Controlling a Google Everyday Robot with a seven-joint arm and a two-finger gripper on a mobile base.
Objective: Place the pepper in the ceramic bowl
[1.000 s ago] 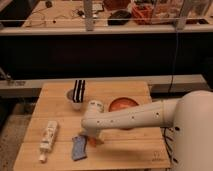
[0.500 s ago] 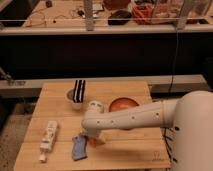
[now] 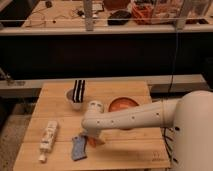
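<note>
I am watching the white arm reaching in from the right across the pale wooden bench (image 3: 130, 151). The claw (image 3: 89, 135) is sitting low at the arm's far end, close over the front-left part of the bench. The wrist is covering it, so I cannot tell how far it is open or whether it is gripping anything.

The small slender orange pepper (image 3: 95, 142) is showing as an orange sliver right under the claw, on or barely above the bench. It is lying just beside the blue-grey rectangular cloth (image 3: 78, 148). I cannot tell whether claw and pepper are touching. The wide shallow orange-terracotta ceramic bowl (image 3: 122, 103) is standing further back and to the right, partly hidden behind the forearm and apart from the pepper.

I am judging the step in hand to be the pick-up. To do it well, I am planning to close across the thick body of the pepper rather than its thin stem, and to keep clear of the cloth edge so it is not dragged along. I am planning a straight lift before any sideways travel. After that comes a short swing back and right, staying away from the small grey-white bowl of black-and-white striped items (image 3: 75, 97). I am intending to release only once the pepper is hanging low over the middle of the ceramic bowl, since a tapered thing like this is likely to roll.
</note>
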